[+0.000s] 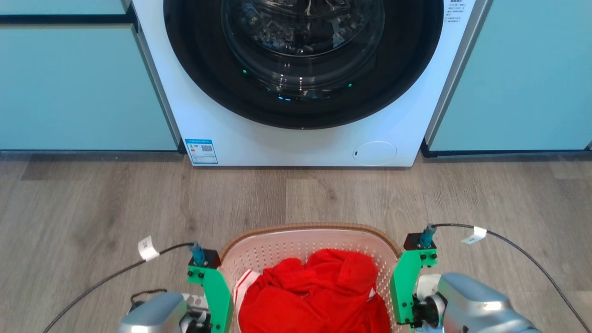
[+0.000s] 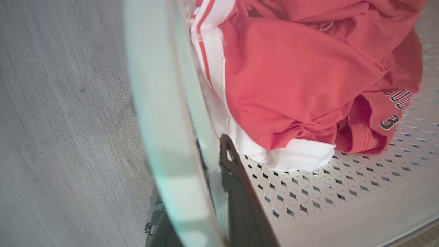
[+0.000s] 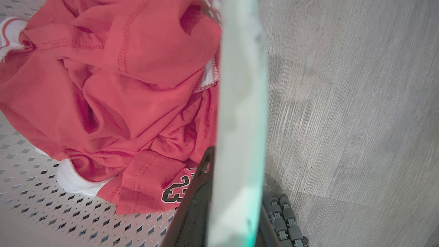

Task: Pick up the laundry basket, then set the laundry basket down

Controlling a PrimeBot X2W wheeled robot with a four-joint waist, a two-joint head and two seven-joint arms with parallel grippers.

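Laundry basket (image 1: 277, 247) is sitting low in the head view, between the two arms and in front of the washing machine (image 1: 300, 138), over the wooden floor (image 1: 138, 203); whether it is touching the floor I cannot tell. Left end effector (image 2: 209, 161) is clamping the basket's left rim, one dark finger (image 2: 240, 192) inside the perforated wall and the other outside. Right end effector (image 3: 236, 171) is gripping the right rim likewise. Red jersey (image 1: 314, 291) with white trim is lying crumpled inside.
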